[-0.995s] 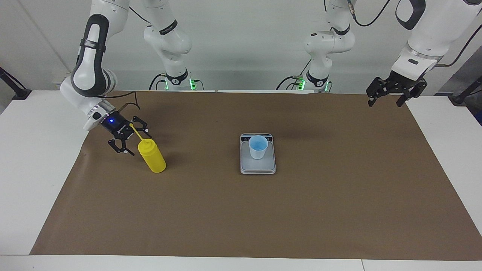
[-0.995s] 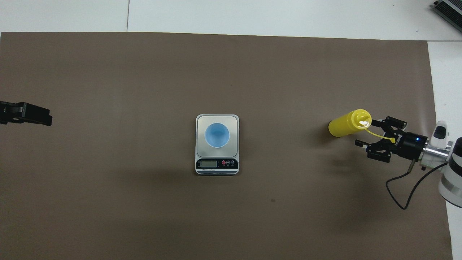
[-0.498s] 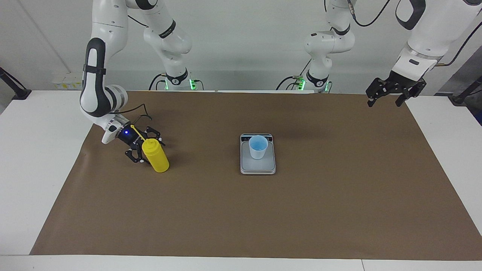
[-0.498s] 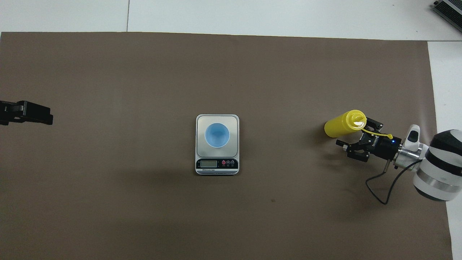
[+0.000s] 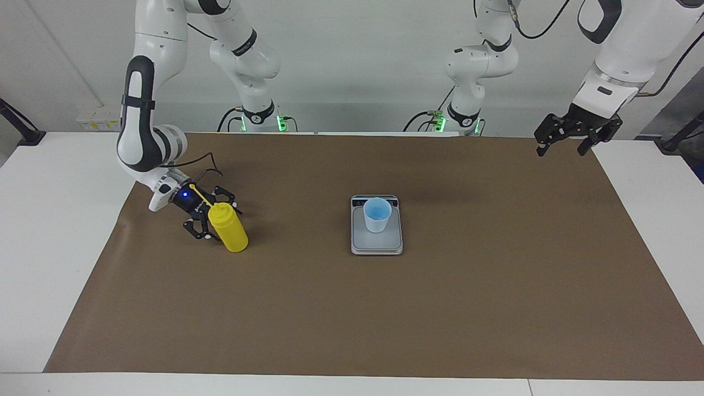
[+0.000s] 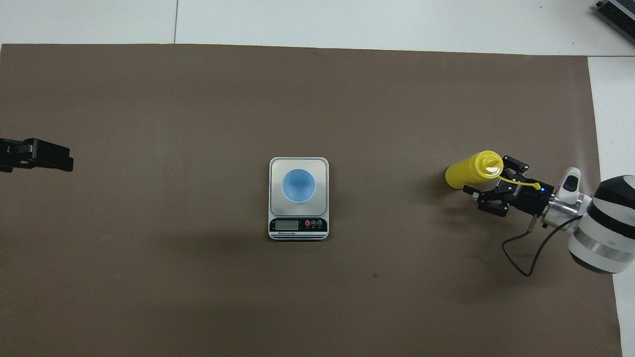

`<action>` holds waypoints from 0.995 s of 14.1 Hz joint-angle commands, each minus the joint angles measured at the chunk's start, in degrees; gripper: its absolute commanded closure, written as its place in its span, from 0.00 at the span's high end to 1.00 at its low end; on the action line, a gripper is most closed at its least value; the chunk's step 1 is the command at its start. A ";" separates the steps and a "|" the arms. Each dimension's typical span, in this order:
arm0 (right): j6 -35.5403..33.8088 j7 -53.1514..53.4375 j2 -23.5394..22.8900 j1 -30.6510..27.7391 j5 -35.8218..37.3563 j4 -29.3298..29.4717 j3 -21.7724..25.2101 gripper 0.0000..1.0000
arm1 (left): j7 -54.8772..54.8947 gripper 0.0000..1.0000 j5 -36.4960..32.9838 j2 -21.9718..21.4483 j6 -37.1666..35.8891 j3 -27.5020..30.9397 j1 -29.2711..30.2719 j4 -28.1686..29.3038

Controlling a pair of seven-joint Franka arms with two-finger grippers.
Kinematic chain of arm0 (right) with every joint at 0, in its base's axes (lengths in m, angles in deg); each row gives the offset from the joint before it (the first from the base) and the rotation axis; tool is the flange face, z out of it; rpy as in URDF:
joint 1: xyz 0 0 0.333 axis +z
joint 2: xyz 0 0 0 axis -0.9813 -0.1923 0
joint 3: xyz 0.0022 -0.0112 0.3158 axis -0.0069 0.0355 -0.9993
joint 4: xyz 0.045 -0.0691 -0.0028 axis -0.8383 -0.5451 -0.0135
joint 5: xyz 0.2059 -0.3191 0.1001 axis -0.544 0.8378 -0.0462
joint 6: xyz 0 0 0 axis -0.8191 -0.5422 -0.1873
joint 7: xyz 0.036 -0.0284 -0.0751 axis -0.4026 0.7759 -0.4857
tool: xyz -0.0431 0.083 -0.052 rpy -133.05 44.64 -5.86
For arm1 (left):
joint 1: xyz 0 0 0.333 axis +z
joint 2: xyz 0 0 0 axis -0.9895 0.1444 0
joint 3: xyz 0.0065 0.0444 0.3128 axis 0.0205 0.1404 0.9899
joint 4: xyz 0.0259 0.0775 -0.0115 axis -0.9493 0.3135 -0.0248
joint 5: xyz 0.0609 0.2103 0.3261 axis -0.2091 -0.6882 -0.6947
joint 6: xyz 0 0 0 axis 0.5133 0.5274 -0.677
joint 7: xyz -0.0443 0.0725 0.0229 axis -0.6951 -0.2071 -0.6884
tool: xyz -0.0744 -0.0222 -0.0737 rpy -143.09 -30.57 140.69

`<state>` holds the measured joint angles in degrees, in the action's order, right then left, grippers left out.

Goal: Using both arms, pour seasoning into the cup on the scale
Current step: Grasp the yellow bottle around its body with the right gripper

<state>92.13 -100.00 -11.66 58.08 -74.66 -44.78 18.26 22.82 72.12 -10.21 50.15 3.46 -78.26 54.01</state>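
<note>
The yellow seasoning bottle (image 5: pixel 230 231) stands upright on the brown mat toward the right arm's end, its cap strap hanging over my right gripper; it also shows in the overhead view (image 6: pixel 469 171). My right gripper (image 5: pixel 212 215) is low and open, its fingers on either side of the bottle's upper part (image 6: pixel 488 181). The light blue cup (image 5: pixel 377 214) stands on the silver-grey scale (image 5: pixel 377 245) at mid-table, also seen from overhead as cup (image 6: pixel 298 185) on scale (image 6: pixel 298 233). My left gripper (image 5: pixel 565 147) waits open in the air over the mat's edge at the left arm's end (image 6: pixel 49 157).
The brown mat (image 5: pixel 352 319) covers most of the white table (image 5: pixel 49 231). The scale's display strip faces the robots. A black cable (image 6: pixel 526 258) hangs from the right wrist above the mat.
My right gripper came down and moved in toward the bottle, so its fingers now flank it. The bottle shifted slightly toward the scale. The left arm has not moved.
</note>
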 commanded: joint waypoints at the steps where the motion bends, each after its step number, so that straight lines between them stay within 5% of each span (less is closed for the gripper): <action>1: 1.86 -0.85 -0.59 0.35 -3.10 0.84 -0.52 1.00 | -0.73 1.00 0.64 -0.76 -0.57 0.02 -0.10 1.03; 6: 2.92 -0.85 -0.77 1.75 -4.16 0.92 -1.13 0.95 | -0.73 1.00 0.64 -0.76 -0.58 0.20 0.78 1.03; 13: 3.10 -0.85 -0.50 2.55 -5.31 1.01 -1.05 0.31 | -0.82 1.00 0.64 -0.76 -0.66 0.11 0.43 1.03; 14: 3.27 -0.77 -0.24 2.64 -5.22 1.19 -1.05 0.30 | -0.73 1.00 0.64 -0.76 -0.66 0.11 0.43 1.03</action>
<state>94.52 -100.00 -11.71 60.78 -78.63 -44.06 17.77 22.55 72.13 -10.21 50.03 3.57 -78.19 54.23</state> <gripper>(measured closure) 0.366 0.000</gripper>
